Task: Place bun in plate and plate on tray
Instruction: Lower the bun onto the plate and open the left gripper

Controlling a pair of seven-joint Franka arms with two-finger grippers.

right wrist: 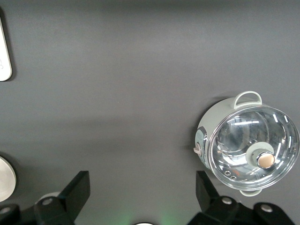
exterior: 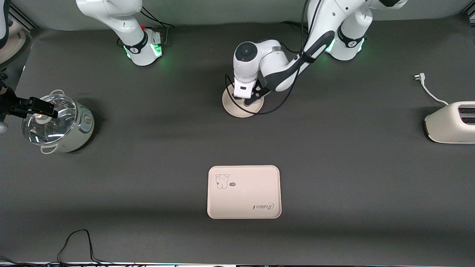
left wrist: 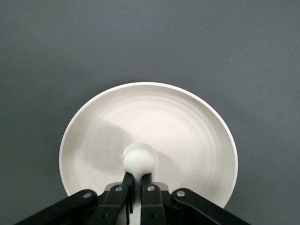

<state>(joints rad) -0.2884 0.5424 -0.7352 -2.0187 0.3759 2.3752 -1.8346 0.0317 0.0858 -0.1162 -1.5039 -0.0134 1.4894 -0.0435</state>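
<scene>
The round cream plate (exterior: 234, 109) lies on the dark mat near the arms' bases, farther from the front camera than the tray. The small off-white bun (left wrist: 138, 158) is pinched between the fingertips of my left gripper (left wrist: 137, 175), which is shut on it low over the plate's (left wrist: 187, 126) inner part. From the front, the left gripper (exterior: 248, 97) covers the bun. The pinkish tray (exterior: 243, 192) with the cartoon animal and "Rabbit" lettering lies bare. My right gripper (right wrist: 143, 187) waits open, high over bare mat with nothing between its fingers.
A small pot with a glass lid (exterior: 55, 124) stands toward the right arm's end, with my raised right gripper showing over its lid from the front. A white toaster (exterior: 451, 122) and its cord (exterior: 426, 89) sit at the left arm's end. Cables (exterior: 76, 246) trail along the front edge.
</scene>
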